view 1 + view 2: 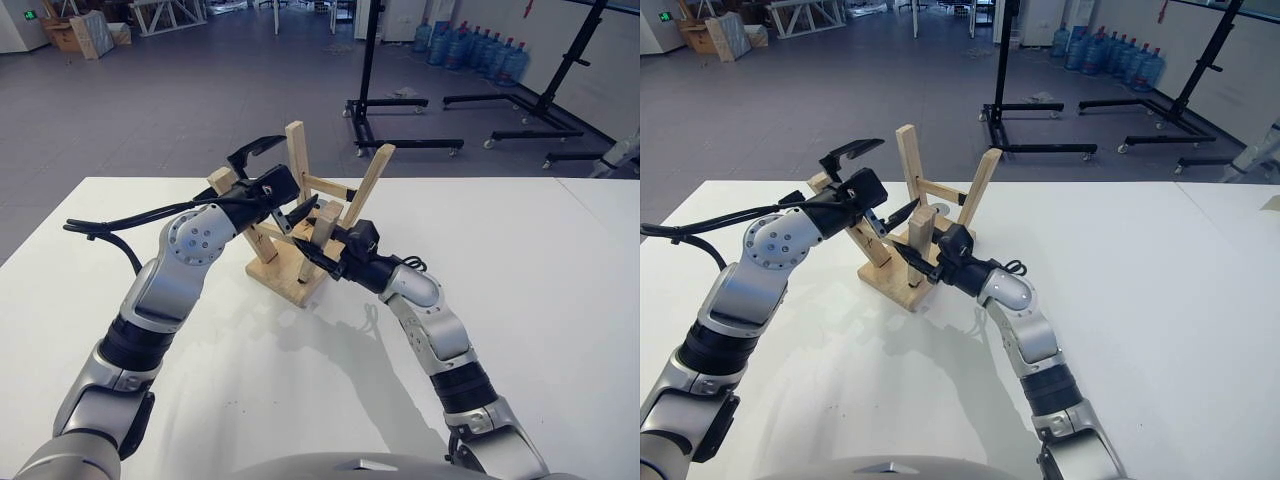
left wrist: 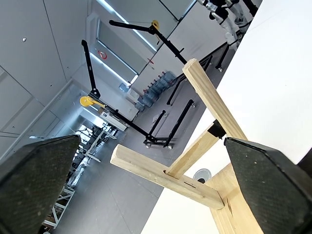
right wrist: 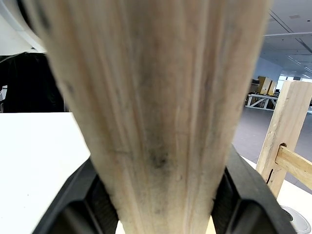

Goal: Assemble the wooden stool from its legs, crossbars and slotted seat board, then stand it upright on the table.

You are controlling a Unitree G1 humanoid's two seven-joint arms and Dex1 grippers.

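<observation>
White table carries the stool upside down, toward the far edge. Its seat board lies flat and the legs point up, with a crossbar joining the two far ones. The right gripper is pinched around the middle of the nearest leg. The left gripper hangs spread wide by the upper legs; contact unclear. Black racks stand behind.

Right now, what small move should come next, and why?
Probably close the left gripper on a rear leg. The stool sits upside down on its seat board, the right gripper grips the near leg, and the left gapes open beside the rear legs; flipping likely needs both holds.
</observation>
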